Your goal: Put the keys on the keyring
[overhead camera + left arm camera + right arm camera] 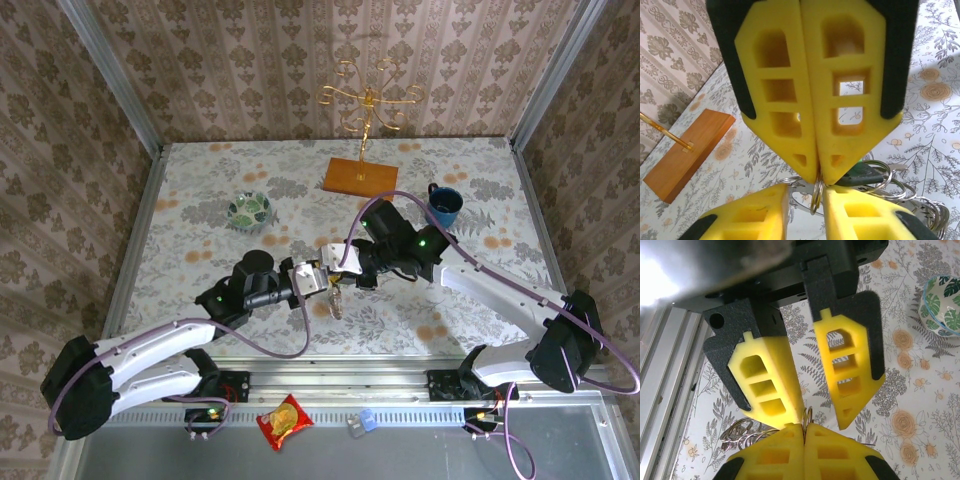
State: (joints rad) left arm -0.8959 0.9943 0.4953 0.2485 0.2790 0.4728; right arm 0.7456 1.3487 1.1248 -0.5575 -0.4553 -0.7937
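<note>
Floral-print tabletop [180, 250] lies below the left gripper [819, 422], its jaws slightly apart either side of the thin silver ring [807, 415] of the keyring [336, 300], which the right gripper [804, 427] pinches tight in mid-air, a green-headed key [862, 172] bunched just beside, gold wire stand [368, 100] far behind.

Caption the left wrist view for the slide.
Right pincer, shut, pinches the keyring between the parted fingers of the left pincer; green key beside it.
</note>
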